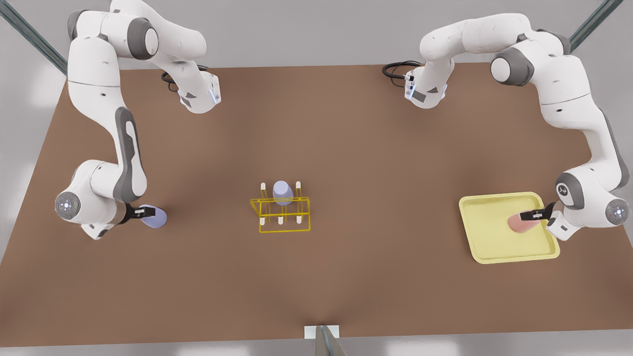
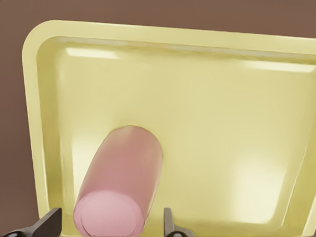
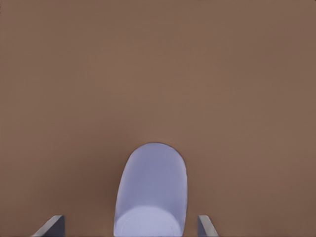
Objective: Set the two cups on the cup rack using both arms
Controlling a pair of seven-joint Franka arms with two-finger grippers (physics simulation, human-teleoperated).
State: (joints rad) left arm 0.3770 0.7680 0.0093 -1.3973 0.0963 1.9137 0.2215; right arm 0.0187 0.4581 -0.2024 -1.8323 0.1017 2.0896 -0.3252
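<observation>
- On the front view's left, a small pale lavender-blue plastic-looking cup with no handle (image 1: 154, 217) stands upside down on the plain brown table (image 1: 346, 148).
- The right gripper (image 1: 147, 212) is around this cup. In the right wrist view its fingers (image 3: 50, 226) are spread, one on each side, with a gap to the cup (image 3: 152, 195).
- In the middle stands the little bright-yellow wire cup rack with white-tipped pegs (image 1: 280, 214). Another lavender cup (image 1: 282, 193) already sits on it.
- On the front view's right, a salmon-pink cup (image 1: 520, 223) stands upside down in a pale-yellow square tray (image 1: 494, 252).
- The left gripper (image 1: 535, 215) is spread around it, not squeezing.
- The cups look light, hard and smooth, so they may slip or roll. Hold each across its round middle.
</observation>
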